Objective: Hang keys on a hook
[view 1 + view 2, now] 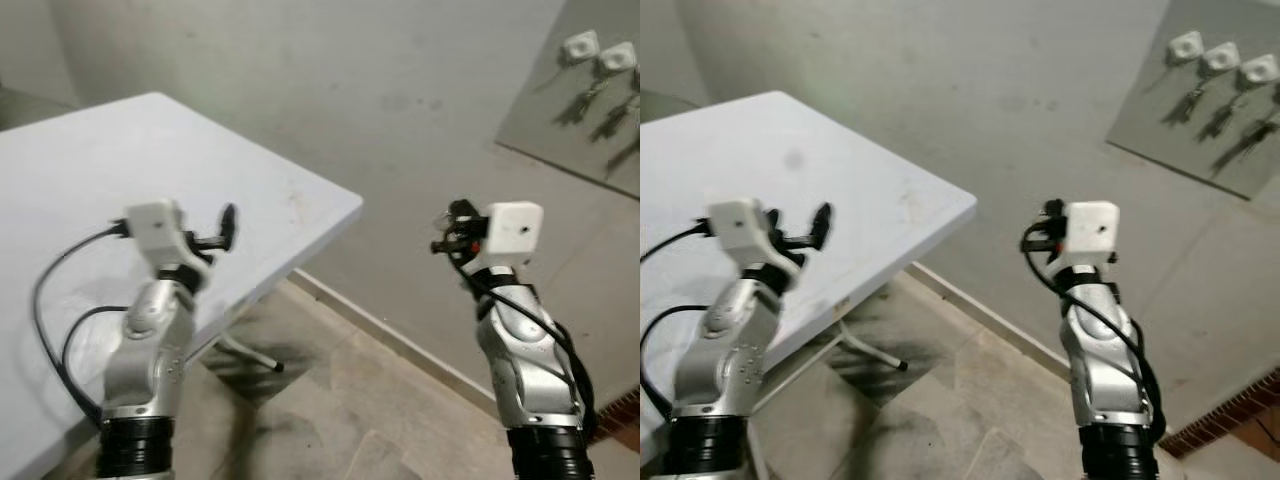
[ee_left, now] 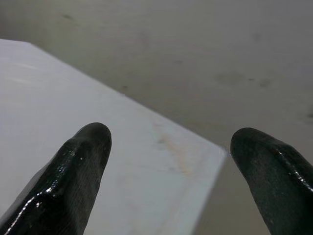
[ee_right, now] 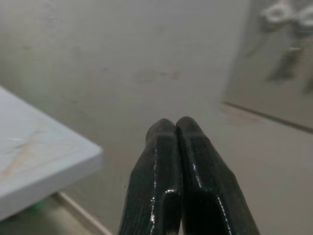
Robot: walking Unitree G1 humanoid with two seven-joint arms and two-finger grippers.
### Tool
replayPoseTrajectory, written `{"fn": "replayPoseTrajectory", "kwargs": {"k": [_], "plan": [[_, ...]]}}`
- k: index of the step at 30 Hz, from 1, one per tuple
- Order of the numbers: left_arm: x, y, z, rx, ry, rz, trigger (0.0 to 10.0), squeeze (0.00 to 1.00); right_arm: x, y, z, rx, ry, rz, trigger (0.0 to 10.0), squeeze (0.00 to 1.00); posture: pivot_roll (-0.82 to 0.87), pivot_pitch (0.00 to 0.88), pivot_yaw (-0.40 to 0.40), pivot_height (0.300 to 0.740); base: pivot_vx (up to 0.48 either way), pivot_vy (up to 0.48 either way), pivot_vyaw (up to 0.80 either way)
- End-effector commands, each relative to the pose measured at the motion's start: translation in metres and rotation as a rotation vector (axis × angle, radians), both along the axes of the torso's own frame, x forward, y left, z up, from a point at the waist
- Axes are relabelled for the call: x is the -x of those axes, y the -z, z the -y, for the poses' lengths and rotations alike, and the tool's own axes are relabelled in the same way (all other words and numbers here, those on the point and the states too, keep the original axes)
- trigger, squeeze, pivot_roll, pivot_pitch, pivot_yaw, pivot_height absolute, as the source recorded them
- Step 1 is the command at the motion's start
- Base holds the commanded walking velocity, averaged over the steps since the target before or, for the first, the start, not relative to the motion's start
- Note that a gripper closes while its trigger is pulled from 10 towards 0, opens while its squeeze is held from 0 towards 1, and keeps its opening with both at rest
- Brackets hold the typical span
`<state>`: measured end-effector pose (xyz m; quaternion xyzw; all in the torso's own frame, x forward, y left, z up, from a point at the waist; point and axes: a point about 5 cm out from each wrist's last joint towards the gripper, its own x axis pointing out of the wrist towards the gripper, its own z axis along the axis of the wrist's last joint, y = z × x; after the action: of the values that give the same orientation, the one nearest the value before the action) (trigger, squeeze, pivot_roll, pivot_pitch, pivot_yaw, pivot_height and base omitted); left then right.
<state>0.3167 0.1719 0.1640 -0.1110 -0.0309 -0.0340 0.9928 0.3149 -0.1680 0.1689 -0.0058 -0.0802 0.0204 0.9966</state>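
Note:
A grey board (image 1: 1200, 150) on the wall at the upper right carries four white hooks (image 1: 1220, 57), with dark keys (image 1: 1218, 120) hanging below them. My right gripper (image 1: 447, 232) is raised in front of the wall, left of and below the board. Its fingers (image 3: 175, 127) are shut with nothing visible between them. In the right wrist view the hooks (image 3: 276, 12) and keys (image 3: 288, 63) are blurred and far off. My left gripper (image 1: 224, 228) hovers open over the white table (image 1: 120, 160), and its fingertips (image 2: 90, 142) stand wide apart above the table's corner.
The white folding table (image 1: 870, 200) reaches in from the left, and its metal leg (image 1: 250, 355) stands on the tiled floor. A skirting strip (image 1: 390, 335) runs along the foot of the grey wall. Red bricks (image 1: 1240, 405) lie at the lower right.

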Motion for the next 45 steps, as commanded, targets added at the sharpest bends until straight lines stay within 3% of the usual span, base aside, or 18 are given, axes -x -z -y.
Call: {"fn": "replayPoseTrajectory", "kwargs": {"k": [1, 7, 18, 28, 33, 45], "plan": [[-0.004, -0.005, 0.0, -0.006, -0.008, 0.009, 10.0, 0.0, -0.001, -0.005, 0.001, 0.002, 0.01, 0.017, 10.0, 0.0, -0.01, 0.0, -0.06, 0.74, 0.0, 0.0, -0.79], [-0.006, -0.005, 0.008, -0.009, 0.004, 0.015, 10.0, 0.0, 0.0, -0.005, 0.003, 0.0, 0.026, 0.021, 10.0, 0.0, -0.02, 0.0, -0.051, 0.74, 0.0, 0.0, -0.79], [-0.009, -0.007, 0.006, -0.03, -0.011, 0.027, 10.0, 0.0, 0.0, -0.005, 0.003, -0.007, 0.037, 0.023, 10.0, 0.0, -0.02, 0.0, -0.041, 0.74, 0.0, 0.0, -0.79], [-0.007, -0.004, 0.011, -0.014, -0.004, 0.014, 10.0, 0.0, -0.003, 0.0, 0.008, -0.033, 0.151, -0.038, 10.0, 0.0, -0.01, 0.0, -0.038, 0.74, 0.0, 0.0, 0.0], [-0.005, -0.003, 0.011, 0.005, 0.007, 0.007, 10.0, 0.0, -0.004, 0.005, 0.011, -0.083, 0.175, -0.094, 10.0, 0.0, -0.01, 0.0, -0.042, 0.74, 0.0, 0.0, 0.0], [-0.004, 0.001, 0.006, 0.059, -0.013, -0.021, 10.0, 0.0, 0.0, 0.007, 0.011, -0.098, 0.173, -0.137, 10.0, 0.0, -0.02, 0.0, -0.043, 0.74, 0.121, 0.0, 0.0]]}}
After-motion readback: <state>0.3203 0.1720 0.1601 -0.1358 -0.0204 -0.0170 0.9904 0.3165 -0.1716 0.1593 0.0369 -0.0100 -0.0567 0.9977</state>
